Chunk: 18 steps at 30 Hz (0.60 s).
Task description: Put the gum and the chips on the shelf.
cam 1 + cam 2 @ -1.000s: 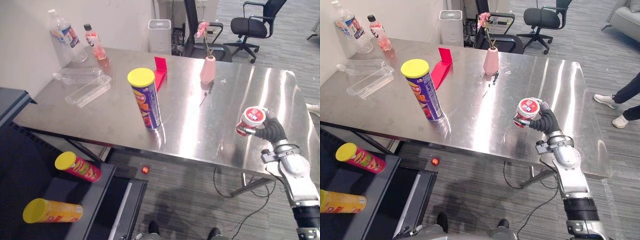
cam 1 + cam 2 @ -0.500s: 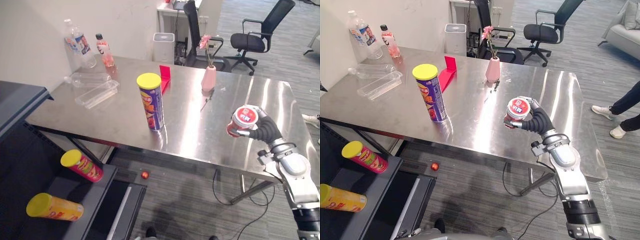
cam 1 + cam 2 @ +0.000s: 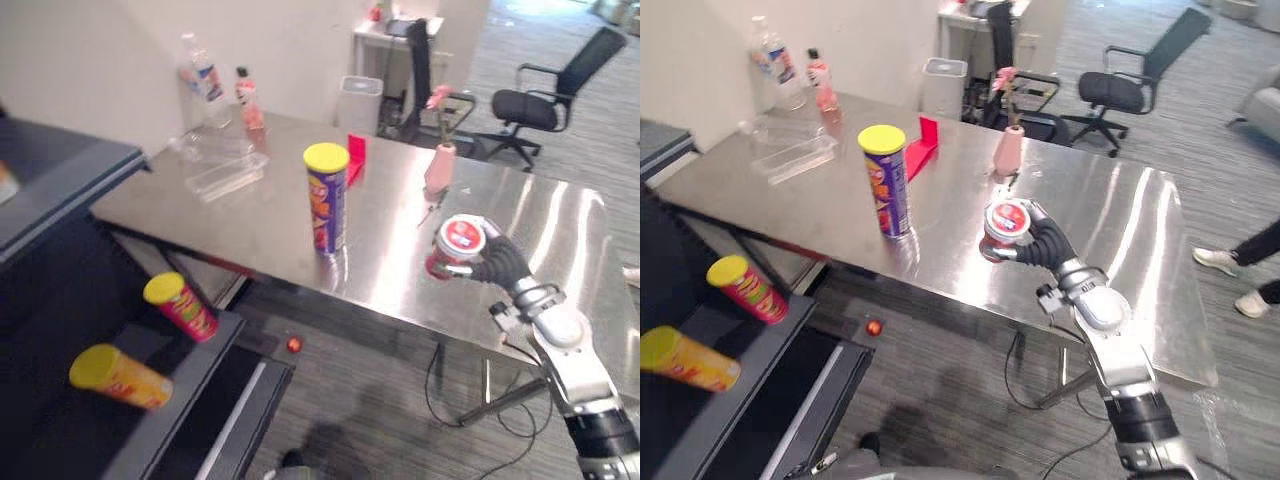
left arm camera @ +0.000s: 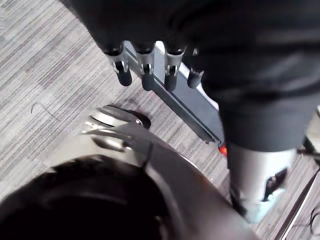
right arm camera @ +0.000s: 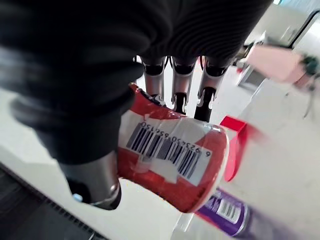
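My right hand [image 3: 497,264] is shut on the gum, a red jar with a white and red lid [image 3: 455,244], and holds it above the front edge of the steel table [image 3: 280,215]. The right wrist view shows the fingers and thumb wrapped round the gum jar [image 5: 170,160]. The chips, a purple can with a yellow lid [image 3: 327,197], stand upright on the table to the left of that hand. A dark shelf [image 3: 175,425] is at the lower left. My left hand [image 4: 146,75] hangs over the floor with relaxed fingers, holding nothing.
A red chips can [image 3: 181,306] and a yellow one [image 3: 120,375] stand on the shelf. On the table are a pink vase [image 3: 438,166], a red stand [image 3: 355,158], a clear tray [image 3: 226,176] and bottles [image 3: 206,78]. A person's legs [image 3: 1252,262] are at the right.
The camera has swung, shifting the whole picture. My right hand has carried the gum jar leftward, closer to the purple can.
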{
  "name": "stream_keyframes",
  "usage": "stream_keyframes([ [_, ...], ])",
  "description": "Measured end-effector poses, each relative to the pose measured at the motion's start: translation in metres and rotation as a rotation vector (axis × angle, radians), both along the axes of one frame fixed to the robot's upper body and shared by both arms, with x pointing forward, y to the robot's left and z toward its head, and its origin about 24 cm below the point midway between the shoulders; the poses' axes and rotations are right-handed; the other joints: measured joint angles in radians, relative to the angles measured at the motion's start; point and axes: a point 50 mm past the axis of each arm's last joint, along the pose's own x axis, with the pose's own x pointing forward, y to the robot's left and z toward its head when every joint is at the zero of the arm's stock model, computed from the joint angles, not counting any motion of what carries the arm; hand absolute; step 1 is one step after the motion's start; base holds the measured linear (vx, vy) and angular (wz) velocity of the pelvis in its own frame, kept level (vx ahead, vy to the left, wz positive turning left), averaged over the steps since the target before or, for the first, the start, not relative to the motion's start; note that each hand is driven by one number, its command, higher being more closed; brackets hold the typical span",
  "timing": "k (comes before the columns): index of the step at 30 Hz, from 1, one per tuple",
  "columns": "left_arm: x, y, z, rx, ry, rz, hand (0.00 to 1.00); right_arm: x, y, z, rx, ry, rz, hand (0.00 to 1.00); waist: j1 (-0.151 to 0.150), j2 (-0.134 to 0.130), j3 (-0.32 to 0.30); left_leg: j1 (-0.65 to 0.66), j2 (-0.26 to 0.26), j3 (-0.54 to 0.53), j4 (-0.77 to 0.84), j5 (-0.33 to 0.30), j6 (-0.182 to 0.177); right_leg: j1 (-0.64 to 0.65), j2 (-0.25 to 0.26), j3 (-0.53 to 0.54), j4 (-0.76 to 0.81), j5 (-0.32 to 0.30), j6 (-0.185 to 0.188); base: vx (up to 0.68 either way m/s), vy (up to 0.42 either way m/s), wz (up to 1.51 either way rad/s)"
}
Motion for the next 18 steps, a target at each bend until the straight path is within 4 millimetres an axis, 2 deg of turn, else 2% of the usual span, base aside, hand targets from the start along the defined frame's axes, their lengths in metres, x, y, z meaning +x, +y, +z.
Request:
stream_keyframes([
  [2, -0.003, -0.005, -0.001, -0.033, -0.01, 0.079, 0.0, 0.008, -0.001, 0.001, 0.0, 0.004, -0.01, 1.0, 0.012, 0.021, 0.017, -0.042, -0.002, 0.085, 0.044, 0.048, 0.067, 0.018, -0.003, -0.047, 0.011, -0.025, -0.024, -0.17, -0.065, 0.94],
  [3, -0.006, -0.004, -0.001, -0.035, -0.01, 0.094, 0.0, 0.011, -0.004, 0.001, -0.001, 0.01, -0.024, 1.0, -0.001, 0.008, 0.015, -0.054, -0.021, 0.181, 0.006, 0.119, 0.125, 0.016, -0.022, -0.077, -0.004, -0.03, -0.047, -0.23, -0.026, 1.37],
  [4, -0.008, -0.005, -0.002, -0.043, -0.007, 0.11, 0.0, 0.011, -0.013, 0.002, 0.0, 0.005, -0.056, 1.0, -0.004, 0.015, 0.025, -0.063, 0.012, 0.363, 0.122, 0.032, 0.188, 0.024, -0.038, -0.15, 0.005, -0.025, -0.048, -0.22, -0.003, 1.31],
  [5, -0.011, -0.007, -0.003, -0.05, 0.006, 0.115, 0.0, 0.01, -0.016, 0.001, 0.007, 0.007, -0.071, 1.0, -0.002, 0.022, 0.027, -0.063, 0.043, 0.455, 0.233, -0.047, 0.208, 0.027, -0.048, -0.175, 0.021, -0.026, -0.049, -0.18, 0.03, 1.09],
  [6, -0.026, -0.008, -0.005, -0.052, 0.045, 0.141, 0.0, 0.007, -0.021, -0.003, 0.012, 0.017, -0.094, 1.0, 0.0, 0.025, 0.026, -0.032, 0.084, 0.595, 0.419, -0.136, 0.231, 0.031, -0.078, -0.214, 0.051, -0.031, -0.054, -0.13, 0.013, 1.0],
  [7, -0.035, -0.007, -0.006, -0.051, 0.072, 0.155, 0.0, 0.002, -0.026, -0.008, 0.009, 0.028, -0.115, 1.0, -0.01, 0.024, 0.025, 0.023, 0.115, 0.677, 0.534, -0.168, 0.217, 0.044, -0.107, -0.261, 0.063, -0.031, -0.054, -0.12, 0.016, 1.09],
  [8, -0.038, -0.006, -0.006, -0.046, 0.083, 0.153, 0.0, -0.001, -0.03, -0.01, 0.011, 0.034, -0.132, 1.0, -0.02, 0.026, 0.023, 0.048, 0.133, 0.701, 0.576, -0.171, 0.215, 0.055, -0.118, -0.293, 0.069, -0.031, -0.053, -0.11, 0.055, 1.44],
  [9, -0.044, -0.005, -0.006, -0.043, 0.1, 0.166, 0.0, -0.008, -0.039, -0.014, 0.014, 0.043, -0.168, 1.0, -0.039, 0.047, 0.01, 0.085, 0.176, 0.729, 0.587, -0.124, 0.213, 0.064, -0.129, -0.361, 0.091, -0.036, -0.046, -0.08, 0.074, 1.82],
  [10, -0.042, -0.005, -0.006, -0.035, 0.104, 0.132, 0.0, -0.012, -0.046, -0.014, 0.022, 0.039, -0.199, 1.0, -0.068, 0.056, 0.0, 0.07, 0.144, 0.763, 0.539, -0.136, 0.189, 0.055, -0.158, -0.42, 0.127, -0.038, -0.023, -0.11, 0.112, 1.81],
  [12, -0.043, 0.0, -0.005, -0.015, 0.11, 0.106, 0.0, -0.014, -0.048, -0.017, 0.016, 0.052, -0.209, 1.0, -0.076, 0.034, -0.009, 0.068, 0.073, 0.794, 0.43, -0.133, 0.193, 0.041, -0.182, -0.457, 0.108, -0.028, -0.02, -0.14, 0.137, 1.34],
  [13, -0.048, 0.002, -0.005, -0.015, 0.128, 0.108, 0.0, -0.016, -0.05, -0.017, 0.022, 0.052, -0.217, 1.0, -0.076, 0.028, -0.011, 0.065, 0.018, 0.79, 0.327, -0.133, 0.193, 0.05, -0.183, -0.505, 0.086, -0.003, -0.013, -0.15, 0.131, 1.17],
  [14, -0.05, 0.002, -0.006, -0.016, 0.135, 0.111, 0.0, -0.018, -0.051, -0.017, 0.022, 0.051, -0.22, 1.0, -0.076, 0.028, -0.011, 0.066, -0.003, 0.786, 0.283, -0.133, 0.193, 0.053, -0.183, -0.526, 0.083, 0.004, -0.008, -0.16, 0.14, 1.24],
  [16, -0.056, 0.0, -0.007, -0.021, 0.161, 0.082, 0.0, -0.023, -0.052, -0.018, 0.021, 0.05, -0.227, 1.0, -0.085, 0.034, -0.014, 0.084, -0.075, 0.734, 0.097, -0.127, 0.187, 0.059, -0.179, -0.591, 0.106, 0.005, -0.006, -0.16, 0.137, 1.05],
  [17, -0.057, -0.005, -0.008, -0.029, 0.176, 0.047, 0.0, -0.027, -0.056, -0.024, 0.027, 0.068, -0.259, 1.0, -0.09, 0.037, -0.016, 0.1, -0.106, 0.694, -0.023, -0.106, 0.176, 0.058, -0.178, -0.618, 0.14, -0.007, -0.022, -0.15, 0.104, 0.93],
  [18, -0.057, -0.008, -0.009, -0.033, 0.176, 0.036, 0.0, -0.029, -0.058, -0.026, 0.026, 0.074, -0.273, 1.0, -0.092, 0.037, -0.016, 0.104, -0.113, 0.677, -0.057, -0.097, 0.17, 0.057, -0.178, -0.628, 0.156, -0.011, -0.029, -0.16, 0.071, 0.81],
])
